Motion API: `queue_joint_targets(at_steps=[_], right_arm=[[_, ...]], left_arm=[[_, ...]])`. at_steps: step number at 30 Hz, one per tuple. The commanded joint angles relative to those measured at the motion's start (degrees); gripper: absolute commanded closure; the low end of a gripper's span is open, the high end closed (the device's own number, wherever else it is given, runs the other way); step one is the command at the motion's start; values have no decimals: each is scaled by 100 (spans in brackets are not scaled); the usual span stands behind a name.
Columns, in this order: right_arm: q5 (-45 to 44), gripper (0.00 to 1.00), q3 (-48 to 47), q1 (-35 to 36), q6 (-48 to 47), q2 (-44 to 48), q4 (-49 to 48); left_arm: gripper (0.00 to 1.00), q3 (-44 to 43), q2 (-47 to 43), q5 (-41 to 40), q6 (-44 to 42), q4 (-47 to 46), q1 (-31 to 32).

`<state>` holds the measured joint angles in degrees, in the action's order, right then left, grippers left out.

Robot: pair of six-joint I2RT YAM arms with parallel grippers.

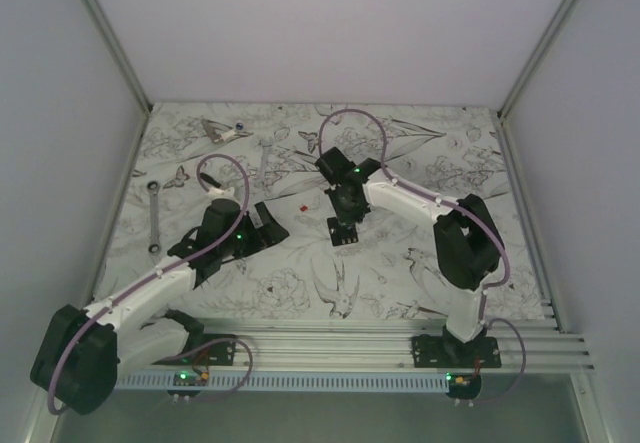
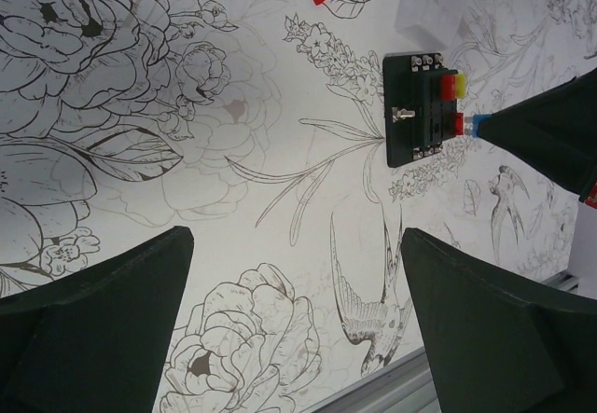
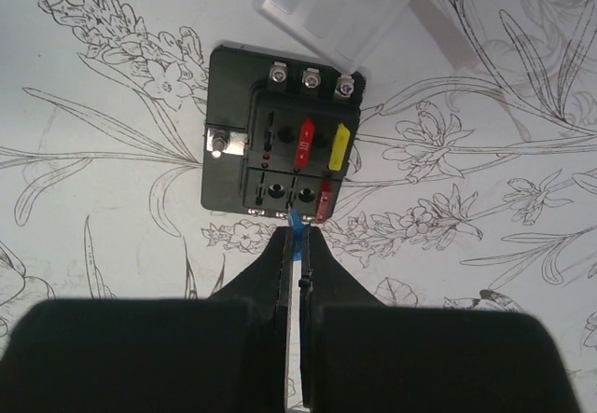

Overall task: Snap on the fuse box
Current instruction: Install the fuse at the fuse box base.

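Beside fuse box, right tool with fuse

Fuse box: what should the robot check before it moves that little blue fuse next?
1. Grip: the right gripper is shut on the blue fuse: ok.
2. Aim: blue fuse lined up with an empty slot: cannot tell; it is at the near edge of the fuse box.
3. Base: fuse box lying flat on the table: ok.
4. Cover: the clear lid is off the slots, beside the box: ok.
5. Other arm: the left gripper is open, away from the box: ok.
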<state>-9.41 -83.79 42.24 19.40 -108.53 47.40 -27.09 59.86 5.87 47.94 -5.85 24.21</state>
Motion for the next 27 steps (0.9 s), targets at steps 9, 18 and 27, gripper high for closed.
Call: queue_joint_targets(at_steps=[9, 18, 27], right_arm=[[-754, 100, -406, 257, 615, -419, 371], [-843, 100, -474, 321, 676, -590, 367], [-901, 100, -468, 359, 697, -707, 257]], left_arm=[[0, -5, -62, -167, -118, 259, -48], [0, -2, -85, -205, -105, 303, -48], [0, -20, -62, -200, -92, 321, -48]])
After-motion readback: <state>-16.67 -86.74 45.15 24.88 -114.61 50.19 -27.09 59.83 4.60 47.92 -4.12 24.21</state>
